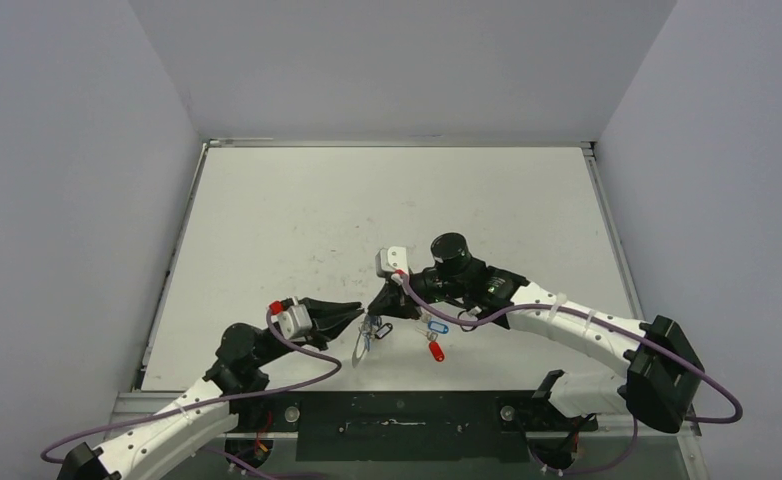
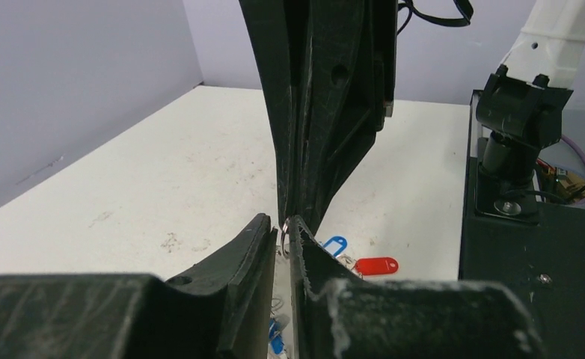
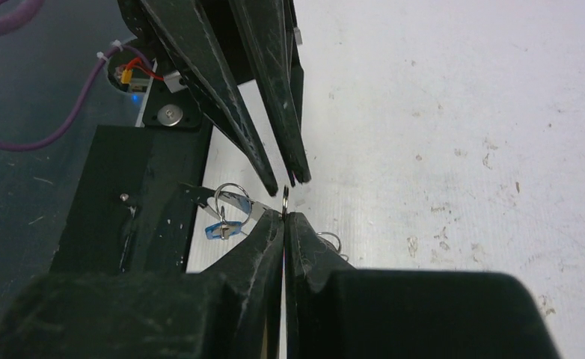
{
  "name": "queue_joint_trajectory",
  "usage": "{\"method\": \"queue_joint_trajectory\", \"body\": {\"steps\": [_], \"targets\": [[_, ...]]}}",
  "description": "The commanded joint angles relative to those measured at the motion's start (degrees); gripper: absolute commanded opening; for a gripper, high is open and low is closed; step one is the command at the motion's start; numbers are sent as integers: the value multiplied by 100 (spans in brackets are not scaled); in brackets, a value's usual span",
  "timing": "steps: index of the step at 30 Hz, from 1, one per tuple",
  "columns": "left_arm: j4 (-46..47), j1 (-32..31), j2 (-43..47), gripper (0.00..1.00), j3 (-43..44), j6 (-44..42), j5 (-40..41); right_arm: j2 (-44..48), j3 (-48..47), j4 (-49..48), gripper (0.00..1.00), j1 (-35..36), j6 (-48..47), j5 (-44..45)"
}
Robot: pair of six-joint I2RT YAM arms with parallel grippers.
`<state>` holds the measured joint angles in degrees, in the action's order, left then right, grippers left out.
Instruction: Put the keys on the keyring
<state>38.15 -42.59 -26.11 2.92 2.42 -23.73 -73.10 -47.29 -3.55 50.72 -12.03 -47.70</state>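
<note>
Right gripper (image 3: 283, 217), foreground: jaws closed on the thin wire of the keyring (image 3: 285, 197), seen edge-on. Table (image 1: 297, 210): white, scuffed, bearing the loose parts. Left gripper (image 2: 280, 222), tip to tip with its partner: jaws a slit apart about the same wire; contact cannot be told. Of the keys, the blue-tagged key (image 1: 435, 327) and red-tagged key (image 1: 434, 351) lie just beside the tips, apart from the ring. A further blue-tagged key (image 3: 222, 230) sits below the tips; whether it is threaded cannot be told. Judged stage: ring secured, at least two keys still to thread.
</note>
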Motion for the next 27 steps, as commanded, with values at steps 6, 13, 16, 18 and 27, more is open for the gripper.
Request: {"method": "queue_joint_trajectory", "body": {"steps": [6,13,16,18,27], "targets": [[-1472,9,383,27,890,-479,-50,117,-914,1575,0,-8,-370,445],[-3496,13,77,39,1796,-1193,-236,-490,-2202,3429,0,92,-417,926],[-4270,6,-229,43,2225,-1576,-242,-869,-2934,4373,0,166,-453,1125],[-4463,13,-436,45,2387,-1732,-330,-1149,-3355,4893,0,232,-416,1279],[-4180,13,-573,44,2472,-1852,-466,-2049,-4572,6261,0,601,-570,1826]]}}
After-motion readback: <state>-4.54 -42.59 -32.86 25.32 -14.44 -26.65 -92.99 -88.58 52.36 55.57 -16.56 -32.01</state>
